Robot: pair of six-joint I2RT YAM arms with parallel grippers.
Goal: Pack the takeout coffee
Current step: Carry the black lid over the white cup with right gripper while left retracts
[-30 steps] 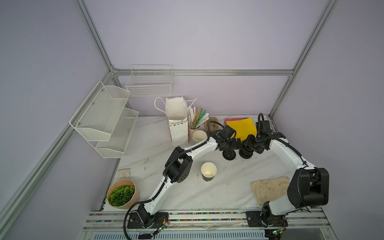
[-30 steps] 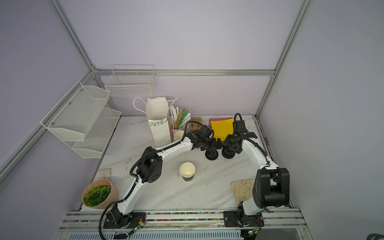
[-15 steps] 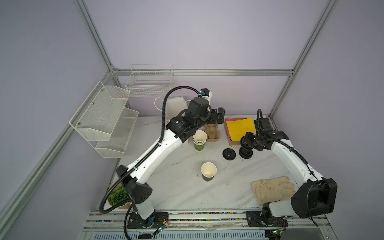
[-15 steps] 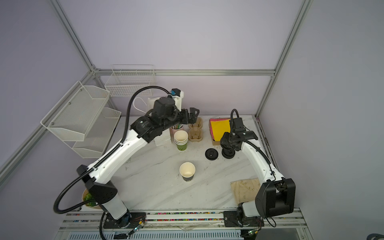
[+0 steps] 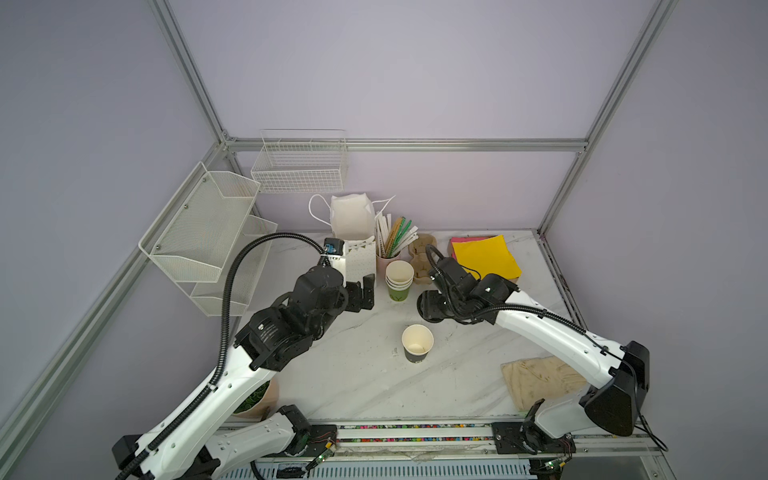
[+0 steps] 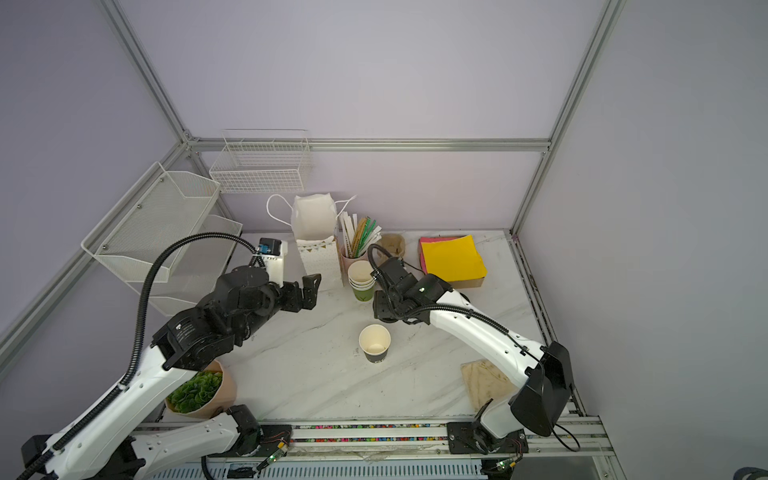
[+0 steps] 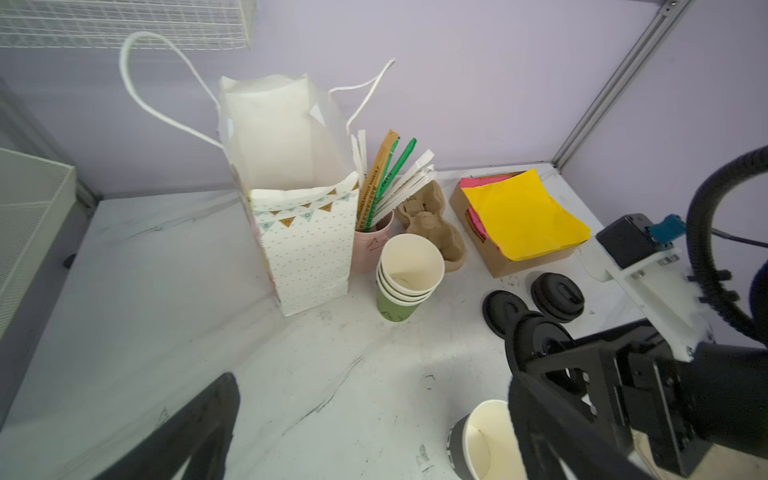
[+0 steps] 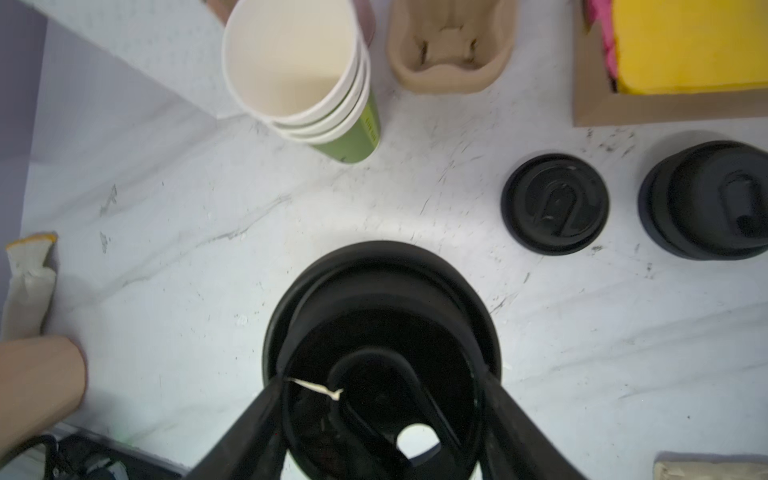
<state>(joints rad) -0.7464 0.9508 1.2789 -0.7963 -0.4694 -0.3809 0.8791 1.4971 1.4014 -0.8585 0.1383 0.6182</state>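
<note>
Far left of a top view: wire shelf (image 5: 203, 224) is hanging on the wall, unused. Left gripper (image 5: 361, 289) is hovering left of centre, just in front of the paper bag (image 5: 353, 245). Its jaws are spread wide and gripping nothing. It is probably keeping clear so the other arm gets room, and sitting close to the bag for the packing step.

The bag is standing upright at the back with its mouth open, so a cup can go in from above. Just right of it the stack of green cups (image 5: 400, 280) and the pink straw cup (image 5: 386, 253) are sitting; neither is the target.

Centre, lower: the paper cup (image 5: 417, 343) is standing upright on the marble table (image 5: 332, 374), alone, with no lid on and nothing touching it.

Up and right of the cup, right gripper (image 5: 432, 307) is clamping a black lid (image 8: 382, 291) by opposite edges of its rim. The lid's top side is facing the wrist camera, probably so it can go straight down onto the cup rim. The lid is being held clear of the table, near the cup but not over it.

Spare lids (image 8: 555, 203) are lying on the table by the brown box of yellow napkins (image 5: 484, 255). Lower right: beige cloth (image 5: 540, 380) is lying flat.

Judging: capping is the step in hand, bagging not started.
</note>
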